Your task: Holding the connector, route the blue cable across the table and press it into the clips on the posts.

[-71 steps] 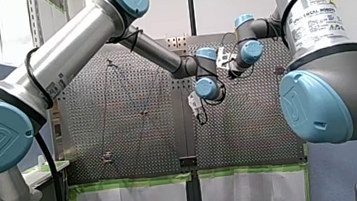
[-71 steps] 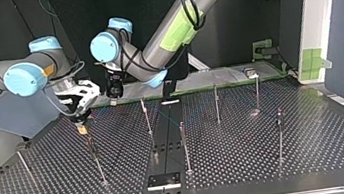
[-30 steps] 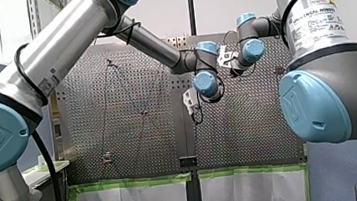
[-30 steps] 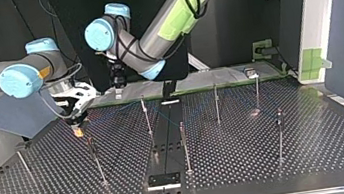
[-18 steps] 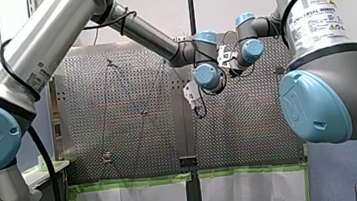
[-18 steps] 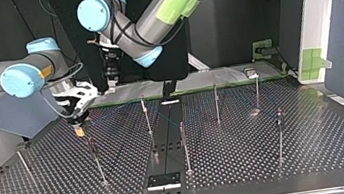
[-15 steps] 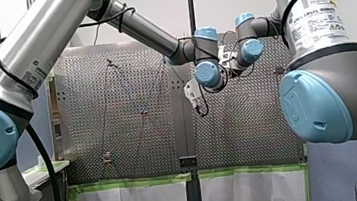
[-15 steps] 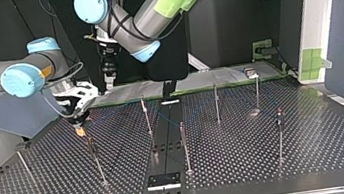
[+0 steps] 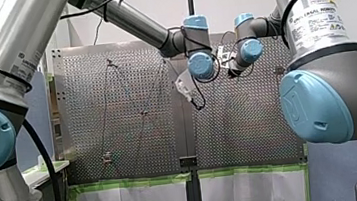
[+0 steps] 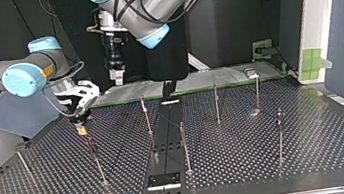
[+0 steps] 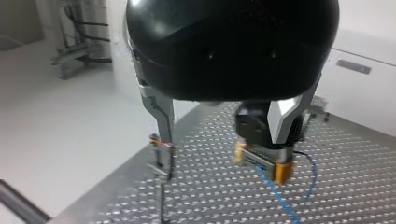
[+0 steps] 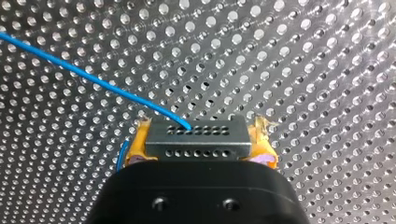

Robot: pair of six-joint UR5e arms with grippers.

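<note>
The grey connector (image 12: 197, 138) is clamped between the yellow pads of my right gripper (image 12: 198, 145), just above the perforated table. The blue cable (image 12: 93, 77) leaves the connector and runs away over the holes. In the top view my right gripper (image 10: 81, 123) hangs low at the left, near the table's far edge. My left gripper (image 10: 117, 75) is raised above that far edge, its metal fingers (image 11: 161, 116) open and empty. From the left wrist, my right gripper (image 11: 261, 161) with the connector (image 11: 259, 157) and cable (image 11: 275, 193) lies ahead and below.
Several thin posts stand on the table (image 10: 269, 160), among them one at the middle (image 10: 184, 143) and one near my right gripper (image 10: 95, 160). A black plate (image 10: 164, 180) sits at the near edge. A clipped post (image 11: 161, 148) stands by the table's corner.
My left arm has lifted; its gripper rose away from the table and, in the top view, shifted slightly right, still open. My right gripper has stayed almost still with the connector.
</note>
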